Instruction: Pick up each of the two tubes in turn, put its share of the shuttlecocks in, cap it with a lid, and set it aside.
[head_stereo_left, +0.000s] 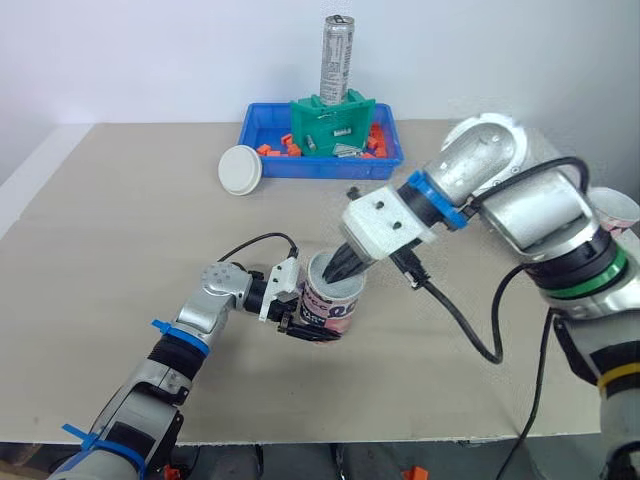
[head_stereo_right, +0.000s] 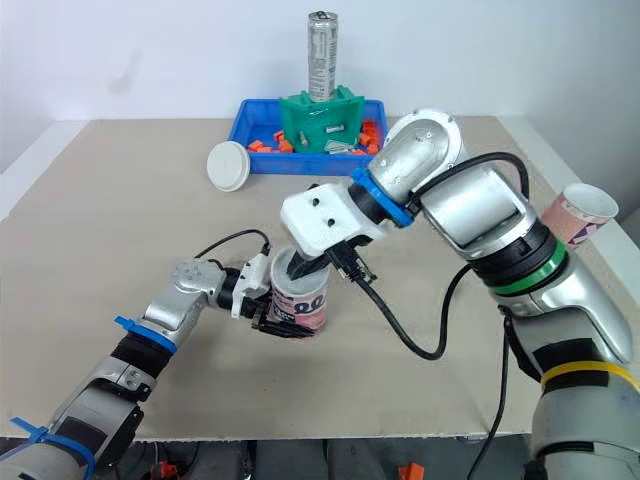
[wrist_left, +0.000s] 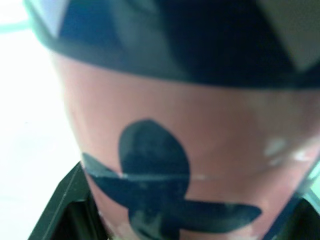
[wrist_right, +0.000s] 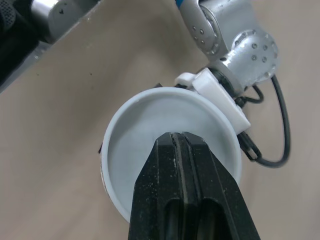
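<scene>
The left gripper (head_stereo_left: 300, 322) is clamped on the pink tube (head_stereo_left: 335, 312), which stands upright on the table (head_stereo_left: 120, 250), near the front edge and about mid-width. In the left wrist view its black fingers (wrist_left: 65, 210) hug the tube's wall. The right gripper (head_stereo_left: 342, 265) has its fingers (wrist_right: 172, 195) pressed flat together, holding nothing, with the tips dipped into the tube's open white mouth. A second tube (head_stereo_right: 578, 212) sits tilted at the far right. The white lid (head_stereo_left: 240, 168) lies beside the blue bin (head_stereo_left: 320, 170) at the far side.
</scene>
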